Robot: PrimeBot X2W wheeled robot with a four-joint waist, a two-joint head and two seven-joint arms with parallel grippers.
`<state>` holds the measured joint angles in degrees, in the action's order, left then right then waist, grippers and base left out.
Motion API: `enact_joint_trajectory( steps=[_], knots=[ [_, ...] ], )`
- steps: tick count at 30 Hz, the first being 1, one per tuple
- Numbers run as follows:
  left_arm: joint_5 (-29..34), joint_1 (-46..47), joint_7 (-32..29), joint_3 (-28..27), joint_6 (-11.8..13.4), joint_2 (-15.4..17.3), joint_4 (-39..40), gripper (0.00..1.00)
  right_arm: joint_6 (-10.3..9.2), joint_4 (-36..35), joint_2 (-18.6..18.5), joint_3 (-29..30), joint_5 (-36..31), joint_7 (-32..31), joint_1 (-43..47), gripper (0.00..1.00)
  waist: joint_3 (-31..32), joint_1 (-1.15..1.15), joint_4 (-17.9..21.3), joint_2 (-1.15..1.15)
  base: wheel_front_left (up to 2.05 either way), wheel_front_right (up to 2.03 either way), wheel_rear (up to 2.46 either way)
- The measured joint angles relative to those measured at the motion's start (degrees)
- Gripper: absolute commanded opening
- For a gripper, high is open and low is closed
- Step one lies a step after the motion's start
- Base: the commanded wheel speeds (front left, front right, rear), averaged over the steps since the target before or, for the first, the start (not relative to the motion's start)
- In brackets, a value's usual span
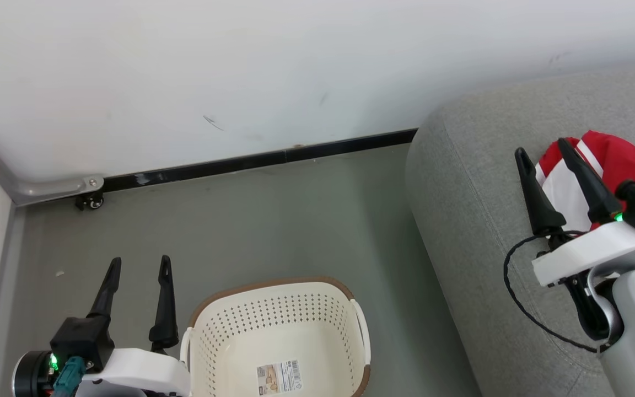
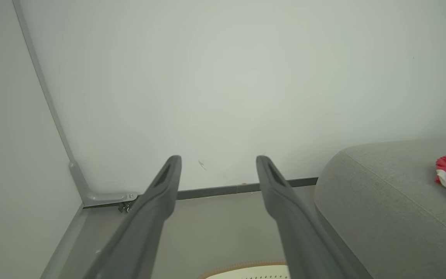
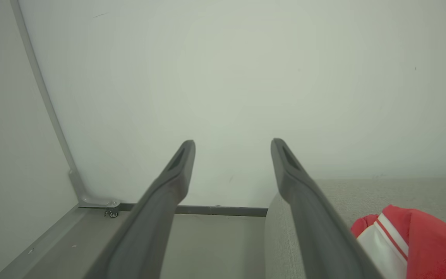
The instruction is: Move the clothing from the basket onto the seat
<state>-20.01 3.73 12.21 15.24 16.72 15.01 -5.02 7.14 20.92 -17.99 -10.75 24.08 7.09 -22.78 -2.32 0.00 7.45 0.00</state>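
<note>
Plain white wall at the back, black baseboard along its foot, grey-green floor. Grey metal rail runs down the left corner, with a small wheel at its end by the baseboard. Wall has a few dark scuffs.

Basket sits on the floor, its bare bottom showing a label sticker. Seat stands just right of it, rounded end toward the basket, a strip of floor between them.

Clothing lies bunched on top of the seat, well back from that rounded end, red with a white panel and stripe trim.

Left gripper is over the floor just beside the basket's left handle, fingers spread, nothing between them.

Right gripper is over the seat top at the clothing's near edge, fingers spread, holding nothing. One finger overlaps the cloth in the head view; cannot tell if it touches. Black cable loops off the right wrist over the seat.
</note>
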Motion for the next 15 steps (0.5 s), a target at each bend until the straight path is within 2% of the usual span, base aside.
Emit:
enact_joint_trajectory(
  steps=[6, 15],
  knots=[
    [0.0, 0.0, -0.08, 0.68, 0.0, -0.47, -1.37, 1.0, 0.0, -0.02, 3.57, 3.28, -2.26, 0.57, 3.97, 1.0, 1.71, 0.0, -1.5, 0.0, 0.0, 0.0, 0.0],
    [0.0, -0.05, -0.12, 1.42, -0.01, -0.78, -2.9, 1.0, 0.0, -0.42, 7.9, 5.01, -6.14, 0.8, 9.4, 1.0, 3.98, 0.0, -3.13, 0.0, 0.0, 0.0, 0.0]
  ],
)
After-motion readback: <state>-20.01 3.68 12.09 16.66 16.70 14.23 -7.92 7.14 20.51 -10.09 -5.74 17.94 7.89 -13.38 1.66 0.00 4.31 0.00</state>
